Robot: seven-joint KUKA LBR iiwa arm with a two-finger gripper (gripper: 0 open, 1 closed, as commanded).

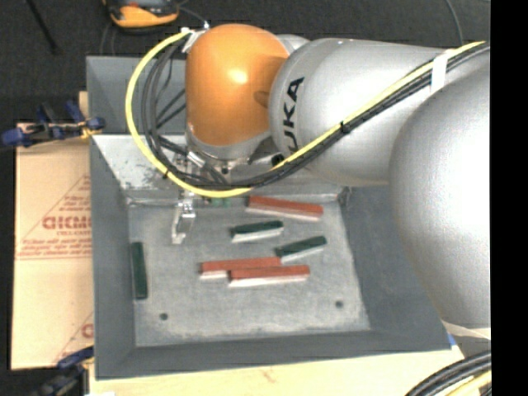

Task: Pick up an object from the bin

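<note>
1. Camera view, layout: the grey bin (111,246) holds a few flat sticks, spread out. The gripper (181,221) hangs at about 10 o'clock of the floor, over bare metal. Nothing shows in its grasp, and I cannot tell whether it is open or closed.
2. Camera view, nearest things, read from the gripper:
   - A green-and-white stick (256,231) lies near at 3 o'clock.
   - A dark green stick (139,271) lies alone at 7 o'clock, by the left wall.
   - A red-brown stick (285,207) lies farther off at 2 o'clock.
   - A pair of red-brown sticks (254,271) lies side by side at 4 o'clock.
3. Step in hand: by my judgement this is the approach, with no thing grasped yet.
4. Next move: centre the gripper over one stick, set it across the narrow width, and descend close to the floor, since these lie flat. The lone dark green stick likely offers the most room.
</note>
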